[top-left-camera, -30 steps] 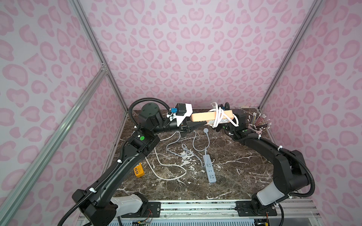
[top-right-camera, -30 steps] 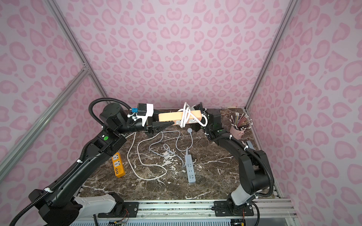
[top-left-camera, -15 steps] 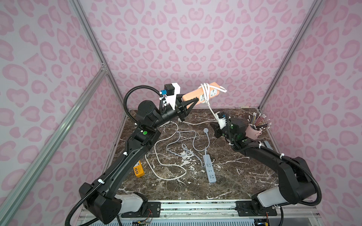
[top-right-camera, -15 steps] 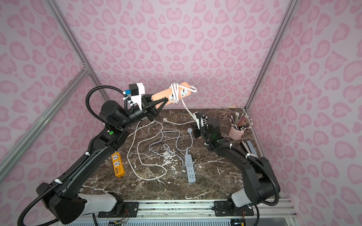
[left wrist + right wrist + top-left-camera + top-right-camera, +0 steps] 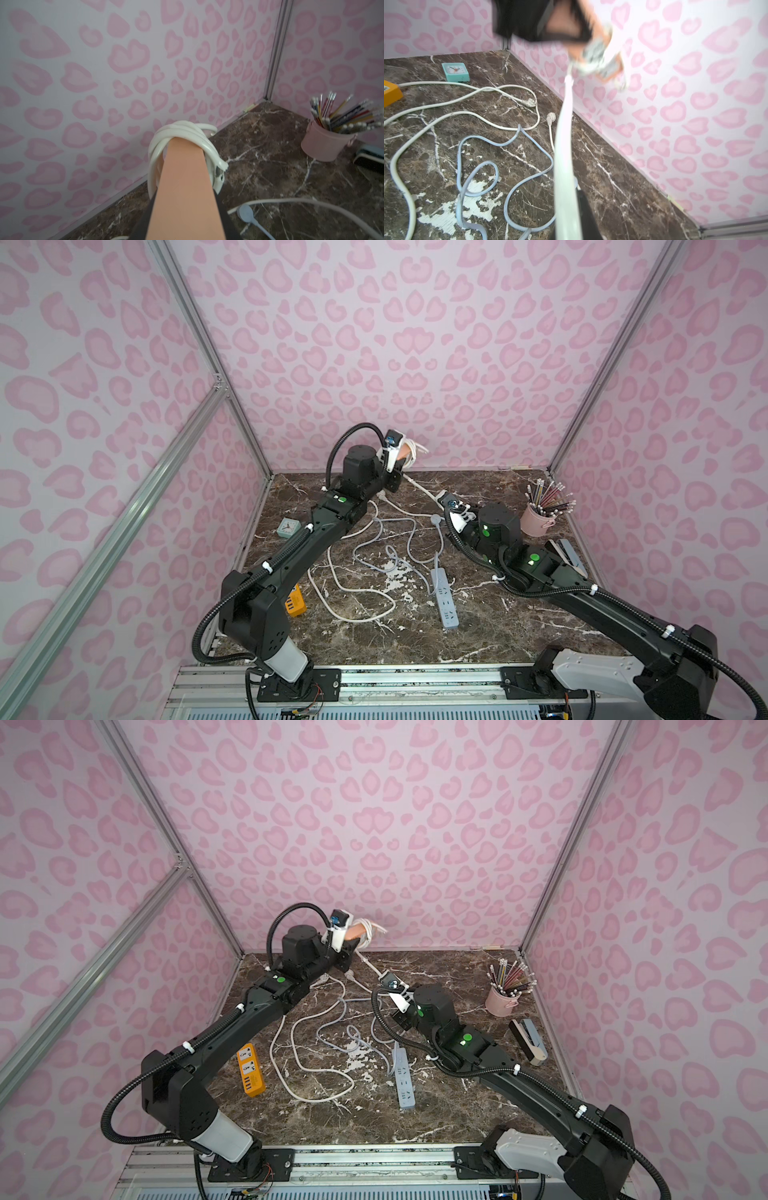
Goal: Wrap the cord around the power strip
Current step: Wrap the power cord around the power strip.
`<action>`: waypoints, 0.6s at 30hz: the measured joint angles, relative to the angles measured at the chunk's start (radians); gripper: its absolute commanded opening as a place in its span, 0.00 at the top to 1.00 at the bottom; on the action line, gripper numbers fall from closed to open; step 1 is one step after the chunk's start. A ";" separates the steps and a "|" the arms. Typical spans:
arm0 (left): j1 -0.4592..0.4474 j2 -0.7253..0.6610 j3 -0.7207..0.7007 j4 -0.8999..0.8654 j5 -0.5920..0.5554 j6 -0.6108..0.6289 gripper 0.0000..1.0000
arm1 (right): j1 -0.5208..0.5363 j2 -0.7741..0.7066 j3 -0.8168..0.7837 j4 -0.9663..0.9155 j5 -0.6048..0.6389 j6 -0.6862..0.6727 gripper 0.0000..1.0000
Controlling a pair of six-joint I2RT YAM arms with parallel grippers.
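Left wrist view is showing the left gripper [image 5: 184,214] clamping the peach power strip [image 5: 182,166] aloft near the back wall, with the cord [image 5: 182,131] coiling round its far end. Lower down, the right gripper [image 5: 443,497] is pinching the taut cord. It looks stiff and springy, best gripped close to the coil.

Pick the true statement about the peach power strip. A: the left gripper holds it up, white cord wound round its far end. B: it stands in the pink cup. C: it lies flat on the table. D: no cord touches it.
A: the left wrist view shows the power strip clamped in the left gripper, white cord coiled round its far end.
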 measured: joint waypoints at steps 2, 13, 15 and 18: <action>-0.019 -0.005 -0.023 -0.037 0.011 0.036 0.98 | -0.008 0.019 0.060 -0.033 0.018 -0.036 1.00; -0.146 -0.096 -0.038 -0.244 0.455 0.150 0.98 | -0.267 0.294 0.491 -0.165 -0.155 -0.153 1.00; -0.162 -0.136 -0.059 -0.220 0.546 0.158 0.98 | -0.325 0.367 0.549 -0.227 -0.262 -0.147 1.00; -0.156 -0.179 -0.076 -0.195 0.581 0.156 0.98 | -0.398 0.446 0.558 -0.265 -0.412 -0.130 0.96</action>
